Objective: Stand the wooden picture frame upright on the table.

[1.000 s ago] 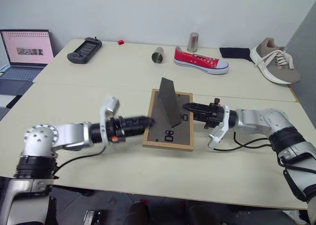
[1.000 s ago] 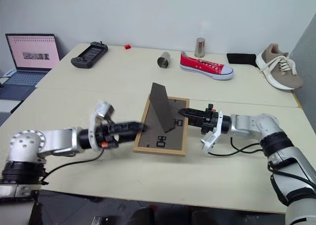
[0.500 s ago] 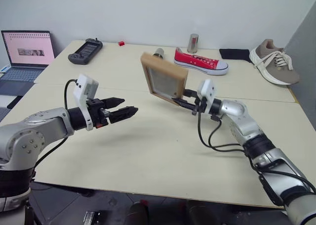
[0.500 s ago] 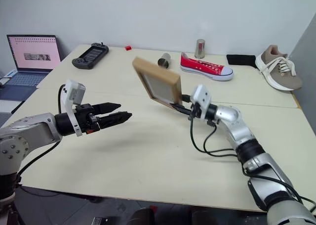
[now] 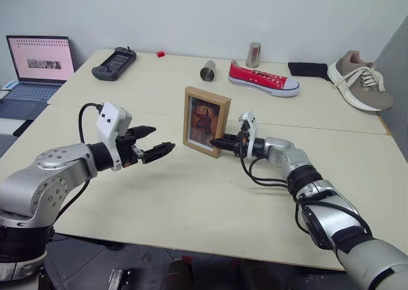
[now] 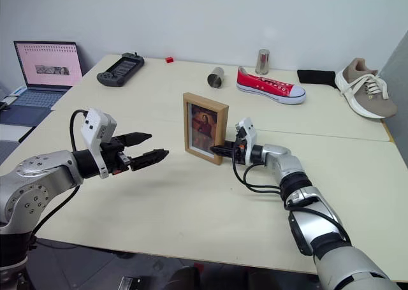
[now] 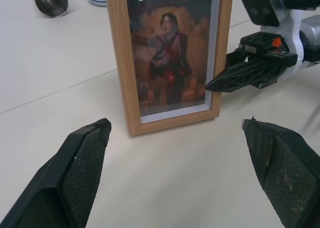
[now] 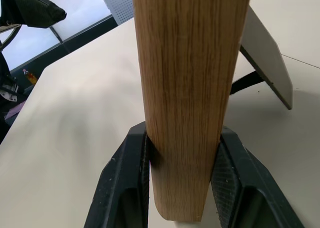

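Observation:
The wooden picture frame [image 5: 206,121] stands upright on the table [image 5: 210,201] near the middle, its dark portrait facing me. Its lower edge is down at the tabletop. My right gripper [image 5: 218,143] is shut on the frame's lower right edge, pointing level from the right. In the right wrist view the light-wood edge [image 8: 187,82] sits clamped between both fingers, and the grey stand [image 8: 265,47] juts out behind. My left gripper [image 5: 160,141] hovers open to the left of the frame, a short gap away, with nothing in it. Its fingers [image 7: 82,178] flank the portrait [image 7: 170,52] in the left wrist view.
Along the far side lie a game controller [image 5: 113,63], a small red block [image 5: 160,53], two metal cups [image 5: 207,71] [image 5: 254,54], a red shoe [image 5: 262,79], a black cloth [image 5: 309,68] and a beige shoe [image 5: 360,86]. A laptop [image 5: 38,59] is open at far left.
The frame lay face down a second ago; my right gripper lifted it, turned it and set it upright. My left gripper drew back to the left, away from the frame.

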`<state>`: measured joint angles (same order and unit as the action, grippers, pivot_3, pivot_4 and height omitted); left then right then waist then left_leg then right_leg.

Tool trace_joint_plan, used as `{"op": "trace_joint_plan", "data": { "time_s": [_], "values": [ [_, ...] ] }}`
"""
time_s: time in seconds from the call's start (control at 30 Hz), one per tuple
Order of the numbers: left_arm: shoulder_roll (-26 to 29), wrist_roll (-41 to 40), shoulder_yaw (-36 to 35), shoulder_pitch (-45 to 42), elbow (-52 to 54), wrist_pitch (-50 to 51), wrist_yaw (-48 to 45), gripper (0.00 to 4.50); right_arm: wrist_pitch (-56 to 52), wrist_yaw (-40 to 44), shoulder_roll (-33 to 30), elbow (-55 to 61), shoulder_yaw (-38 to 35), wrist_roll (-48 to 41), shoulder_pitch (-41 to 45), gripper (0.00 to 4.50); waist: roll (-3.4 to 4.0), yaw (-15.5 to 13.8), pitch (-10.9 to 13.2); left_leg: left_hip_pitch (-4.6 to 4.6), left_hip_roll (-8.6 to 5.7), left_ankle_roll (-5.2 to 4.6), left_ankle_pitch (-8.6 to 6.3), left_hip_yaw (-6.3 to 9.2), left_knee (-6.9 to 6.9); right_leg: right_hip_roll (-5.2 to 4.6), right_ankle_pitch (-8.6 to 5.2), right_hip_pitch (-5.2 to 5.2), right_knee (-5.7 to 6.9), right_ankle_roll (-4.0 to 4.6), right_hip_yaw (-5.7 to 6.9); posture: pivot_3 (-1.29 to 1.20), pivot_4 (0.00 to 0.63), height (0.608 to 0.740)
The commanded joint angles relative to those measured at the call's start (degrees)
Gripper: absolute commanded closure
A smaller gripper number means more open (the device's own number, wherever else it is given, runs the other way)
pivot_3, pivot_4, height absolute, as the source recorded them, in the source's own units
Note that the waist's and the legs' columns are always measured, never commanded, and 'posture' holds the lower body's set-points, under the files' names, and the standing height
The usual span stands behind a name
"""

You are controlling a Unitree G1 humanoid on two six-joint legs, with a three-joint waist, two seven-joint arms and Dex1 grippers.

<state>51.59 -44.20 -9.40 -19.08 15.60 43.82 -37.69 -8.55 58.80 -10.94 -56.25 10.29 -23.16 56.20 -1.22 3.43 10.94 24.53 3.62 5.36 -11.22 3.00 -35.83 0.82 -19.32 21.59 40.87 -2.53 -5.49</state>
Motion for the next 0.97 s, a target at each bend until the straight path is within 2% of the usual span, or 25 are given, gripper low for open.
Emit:
{"op": "trace_joint_plan", "data": {
  "time_s": [0.03,0.13,0.2,0.4,0.53,0.57,0.67,0.8,0.87,0.97],
  "values": [
    [-0.48,1.26,-1.28,-0.42,1.49,-0.78,-0.84,0.0,0.71,0.92,0.0,-0.19,-2.29,2.45,-0.53,3.23,0.0,0.0,0.0,0.0,0.0,0.0,0.0,0.0,-0.01,0.0,0.0,0.0,0.0,0.0,0.0,0.0,0.15,0.74],
    [-0.98,2.04,-0.87,-0.96,1.09,-0.69,-1.21,0.0,0.43,1.34,0.13,0.14,-3.04,3.71,-1.46,3.23,0.0,-0.01,0.0,0.0,0.0,0.0,0.0,0.01,-0.01,0.0,0.0,-0.01,0.0,0.0,0.0,0.0,0.15,0.74],
    [-1.26,2.67,-0.49,-1.5,0.63,-0.68,-1.6,0.0,0.22,1.3,0.17,0.69,-3.49,4.35,-1.91,2.53,0.0,-0.01,0.0,0.0,-0.01,0.0,0.0,0.01,-0.01,0.0,0.0,-0.02,0.0,0.0,0.0,0.0,0.15,0.74],
    [-2.32,4.78,0.89,-3.84,-1.88,-0.98,-3.24,0.0,0.1,0.84,-1.14,5.24,-4.25,6.46,-4.98,1.23,-0.01,-0.02,0.0,0.0,0.0,0.0,0.0,0.02,-0.01,0.0,0.0,-0.03,0.0,0.0,0.01,0.0,0.15,0.74],
    [-3.01,6.01,1.48,-4.88,-3.51,-1.08,-4.46,0.0,-2.14,1.21,-5.03,14.61,-3.82,7.78,-10.36,0.26,-0.01,-0.08,0.0,0.0,-0.01,0.0,0.0,0.03,-0.02,0.01,0.0,-0.03,0.01,0.0,0.02,0.0,0.15,0.74],
    [-3.04,6.49,1.56,-5.35,-4.35,-0.89,-4.53,0.0,-4.16,1.26,-7.69,20.24,-3.87,7.84,-13.0,0.03,-0.01,-0.12,-0.01,0.01,-0.01,0.0,0.0,0.03,-0.01,0.01,0.0,-0.03,0.0,-0.01,0.02,0.0,0.15,0.74],
    [-2.88,8.35,1.73,-6.51,-6.98,-1.72,-5.06,0.0,-9.16,1.48,-15.14,35.42,-4.5,8.05,-19.57,0.03,-0.01,-0.49,0.0,0.07,-0.04,0.0,0.0,0.06,-0.02,0.0,0.0,-0.02,-0.02,-0.01,0.02,0.0,0.15,0.74],
    [-2.03,11.47,1.62,-8.92,-13.4,-4.51,-7.11,0.0,-22.57,1.24,-26.05,59.45,-9.67,2.13,-27.35,0.03,0.04,-0.77,0.03,0.23,-0.07,0.0,0.0,0.07,-0.04,0.0,-0.01,0.14,-0.02,-0.02,0.01,0.0,0.15,0.74],
    [-2.35,11.74,1.27,-10.77,-16.16,-4.58,-7.76,0.0,-27.28,-0.24,-28.31,66.21,-11.02,-0.07,-28.94,0.03,0.06,-0.33,0.03,0.24,0.0,0.0,0.0,0.05,-0.02,0.06,-0.01,0.19,-0.02,-0.02,-0.01,0.0,0.15,0.74],
    [-3.36,12.95,1.76,-12.7,-18.79,-5.71,-8.52,0.0,-31.69,-4.53,-27.61,71.07,-12.61,-1.94,-28.94,0.03,0.04,0.22,0.03,0.16,0.1,-0.02,0.0,0.08,-0.03,0.17,-0.01,0.18,-0.01,-0.02,-0.03,0.0,0.15,0.74]
  ]
}}
